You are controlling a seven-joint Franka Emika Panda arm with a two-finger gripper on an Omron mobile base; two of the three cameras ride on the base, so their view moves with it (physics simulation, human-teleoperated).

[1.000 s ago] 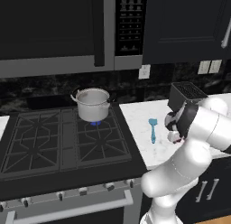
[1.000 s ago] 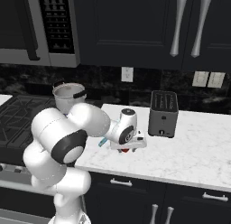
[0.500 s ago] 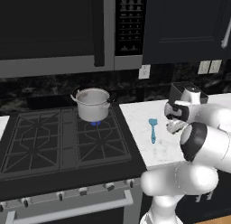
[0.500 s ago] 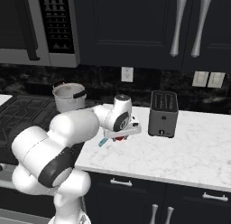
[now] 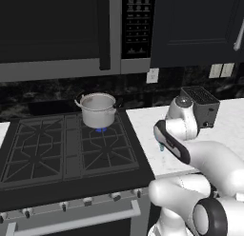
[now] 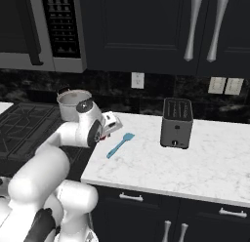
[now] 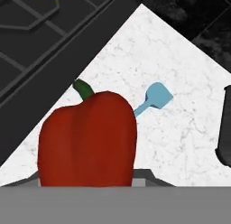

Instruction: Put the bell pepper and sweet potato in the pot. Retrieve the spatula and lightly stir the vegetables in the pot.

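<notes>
A red bell pepper (image 7: 88, 139) with a green stem sits between my gripper's fingers, which it hides in the hand view. My gripper (image 6: 104, 132) hangs over the counter's left end, next to the stove, shut on the pepper. The steel pot (image 5: 97, 109) (image 6: 74, 102) stands on the stove's back right burner, behind and left of the gripper. The teal spatula (image 6: 120, 144) (image 7: 153, 99) lies flat on the white counter just right of the gripper, blade pointing away from me.
A black toaster (image 6: 177, 123) (image 5: 200, 104) stands on the marble counter (image 6: 205, 163) right of the spatula. A blue flame (image 5: 99, 130) shows under the pot on the black stove (image 5: 62, 149). A microwave (image 5: 57, 30) hangs over the stove.
The arm has swung left along the counter toward the stove, with the pepper held in the gripper. The spatula, hidden behind the hand before in the right base view, now lies in plain sight.
</notes>
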